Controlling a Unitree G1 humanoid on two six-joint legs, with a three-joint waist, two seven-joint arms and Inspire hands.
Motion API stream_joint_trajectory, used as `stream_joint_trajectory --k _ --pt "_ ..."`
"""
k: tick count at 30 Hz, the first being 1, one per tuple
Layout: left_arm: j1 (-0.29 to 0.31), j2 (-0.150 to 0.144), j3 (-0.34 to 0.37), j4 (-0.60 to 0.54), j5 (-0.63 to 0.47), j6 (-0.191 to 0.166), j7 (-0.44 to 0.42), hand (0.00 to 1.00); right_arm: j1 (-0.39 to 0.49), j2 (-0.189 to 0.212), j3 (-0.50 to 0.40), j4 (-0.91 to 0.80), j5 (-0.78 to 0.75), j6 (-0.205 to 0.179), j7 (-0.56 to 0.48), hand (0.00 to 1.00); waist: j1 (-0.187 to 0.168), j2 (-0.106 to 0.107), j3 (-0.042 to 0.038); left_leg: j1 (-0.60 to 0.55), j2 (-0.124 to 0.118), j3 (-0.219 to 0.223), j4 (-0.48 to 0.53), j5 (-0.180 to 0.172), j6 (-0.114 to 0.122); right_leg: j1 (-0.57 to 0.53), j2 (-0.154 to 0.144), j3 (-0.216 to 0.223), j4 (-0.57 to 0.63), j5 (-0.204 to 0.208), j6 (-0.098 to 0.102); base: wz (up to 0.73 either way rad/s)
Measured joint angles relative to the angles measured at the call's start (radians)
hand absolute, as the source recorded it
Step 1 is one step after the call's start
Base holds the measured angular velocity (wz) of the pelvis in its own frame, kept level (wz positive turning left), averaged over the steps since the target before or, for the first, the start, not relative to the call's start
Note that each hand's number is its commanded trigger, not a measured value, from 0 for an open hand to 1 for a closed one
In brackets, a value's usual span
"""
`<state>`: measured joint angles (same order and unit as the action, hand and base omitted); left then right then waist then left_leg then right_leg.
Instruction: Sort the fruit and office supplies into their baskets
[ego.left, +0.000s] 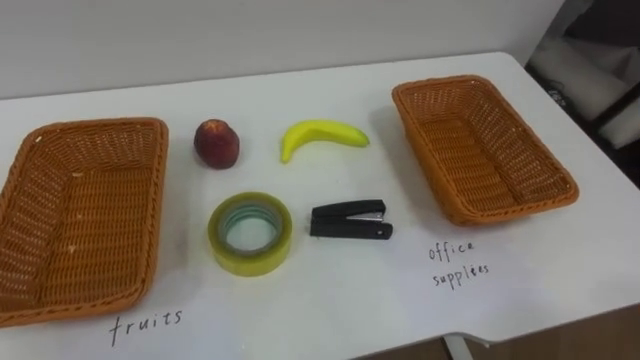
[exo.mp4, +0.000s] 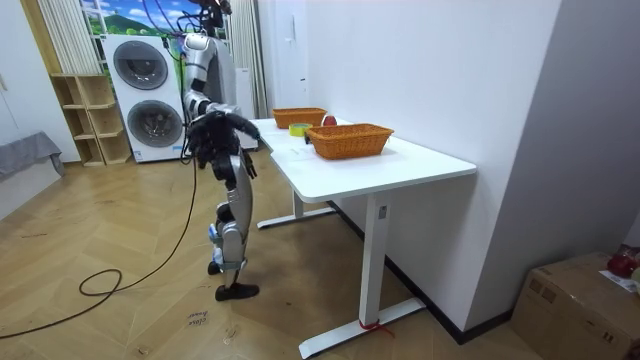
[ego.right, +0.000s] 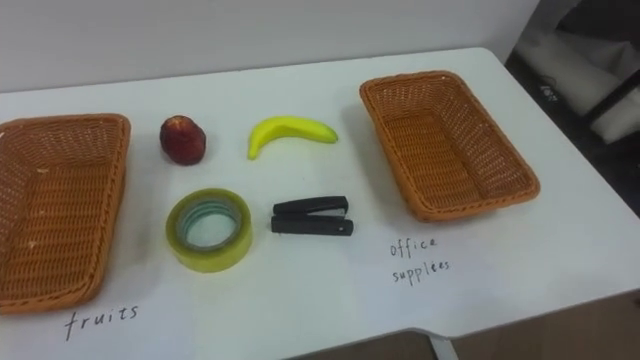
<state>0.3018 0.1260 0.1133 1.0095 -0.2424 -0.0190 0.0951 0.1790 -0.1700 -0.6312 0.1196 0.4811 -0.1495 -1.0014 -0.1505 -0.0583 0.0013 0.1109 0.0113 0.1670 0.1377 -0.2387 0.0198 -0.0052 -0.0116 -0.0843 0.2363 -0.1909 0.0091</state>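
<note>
On the white table (ego.left: 330, 300) a dark red peach (ego.left: 216, 144) and a yellow banana (ego.left: 322, 134) lie side by side at the middle back. In front of them sit a yellowish roll of tape (ego.left: 250, 262) and a black stapler (ego.left: 350, 220). An empty wicker basket (ego.left: 100, 125) stands at the left above the handwritten word "fruits". A second empty wicker basket (ego.left: 445, 82) stands at the right above "office supplies". In the room view I stand at the table's long side, facing it, with my right hand (exo.mp4: 257, 146) low by the table edge.
The table's front edge runs close below the written labels. Its right end lies just past the right basket. In the room view, washing machines (exo.mp4: 140, 70) and a wooden shelf (exo.mp4: 85, 120) stand behind me, and a cardboard box (exo.mp4: 580, 300) sits on the floor past the table.
</note>
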Motion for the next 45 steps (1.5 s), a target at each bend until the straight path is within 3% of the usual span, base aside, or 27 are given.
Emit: stream_joint_trajectory --k 4,8,15,20,25,32,35,40,45 --pt "0.006 0.001 0.001 0.013 0.000 -0.011 0.000 0.00 0.001 -0.004 0.021 -0.165 -0.137 -0.008 -0.015 0.00 0.014 -0.003 0.0000 -0.005 -0.001 -0.004 0.006 0.001 0.001 -0.002 -0.002 -0.005 0.000 -0.002 0.000 0.01" --pt "0.000 0.003 0.000 0.043 -0.001 -0.018 0.001 0.00 -0.005 -0.025 0.054 -0.224 -0.252 -0.022 -0.010 0.00 0.032 -0.009 -0.0012 -0.005 -0.001 -0.009 0.013 0.001 0.001 0.004 -0.005 -0.012 0.000 -0.002 0.000 0.06" --pt "-0.009 0.004 0.003 0.071 0.008 -0.034 -0.001 0.00 -0.073 -0.043 0.067 -0.304 -0.265 -0.024 0.034 0.00 0.051 -0.014 -0.0005 0.001 -0.001 -0.011 0.013 0.001 0.001 0.009 -0.005 -0.016 0.000 -0.002 0.000 0.00" --pt "-0.027 0.010 -0.003 0.086 0.011 -0.035 -0.001 0.00 -0.115 -0.056 0.125 -0.345 -0.381 -0.023 0.058 0.00 0.067 -0.020 0.0005 0.004 0.000 -0.011 0.015 0.001 0.001 0.012 -0.004 -0.016 0.003 -0.001 -0.001 0.00" --pt "-0.036 0.028 -0.020 0.107 0.019 -0.037 -0.003 0.00 -0.143 -0.079 0.210 -0.388 -0.493 -0.013 0.117 0.00 0.079 -0.024 -0.0010 0.002 0.000 -0.029 0.014 0.001 0.001 0.028 -0.004 -0.034 -0.018 0.004 -0.001 0.09" --pt "-0.040 0.037 -0.012 0.109 0.043 -0.039 -0.020 0.00 -0.151 -0.083 0.240 -0.432 -0.558 -0.012 0.192 0.00 0.124 -0.033 -0.0007 0.005 0.001 -0.043 0.014 0.001 0.001 0.041 -0.005 -0.058 -0.022 0.005 -0.001 0.07" --pt "-0.045 0.039 -0.017 0.111 0.067 -0.041 -0.020 0.00 -0.176 -0.084 0.274 -0.458 -0.596 -0.012 0.248 0.00 0.126 -0.033 -0.0002 0.002 0.000 -0.057 0.014 0.001 0.001 0.042 -0.005 -0.066 -0.033 0.005 -0.002 0.05" --pt "-0.048 0.042 -0.017 0.110 0.091 -0.047 -0.020 0.00 -0.200 -0.132 0.338 -0.460 -0.642 0.000 0.359 0.00 0.130 -0.038 0.0002 0.000 0.002 -0.065 0.014 0.001 0.001 0.045 -0.006 -0.083 -0.034 0.005 -0.002 0.07" --pt "-0.048 0.046 -0.016 0.110 0.091 -0.047 -0.020 0.00 -0.203 -0.156 0.338 -0.461 -0.645 0.022 0.454 0.00 0.136 -0.047 -0.0018 -0.004 0.002 -0.072 0.014 0.001 0.001 0.043 -0.006 -0.085 -0.035 0.005 -0.002 0.02"
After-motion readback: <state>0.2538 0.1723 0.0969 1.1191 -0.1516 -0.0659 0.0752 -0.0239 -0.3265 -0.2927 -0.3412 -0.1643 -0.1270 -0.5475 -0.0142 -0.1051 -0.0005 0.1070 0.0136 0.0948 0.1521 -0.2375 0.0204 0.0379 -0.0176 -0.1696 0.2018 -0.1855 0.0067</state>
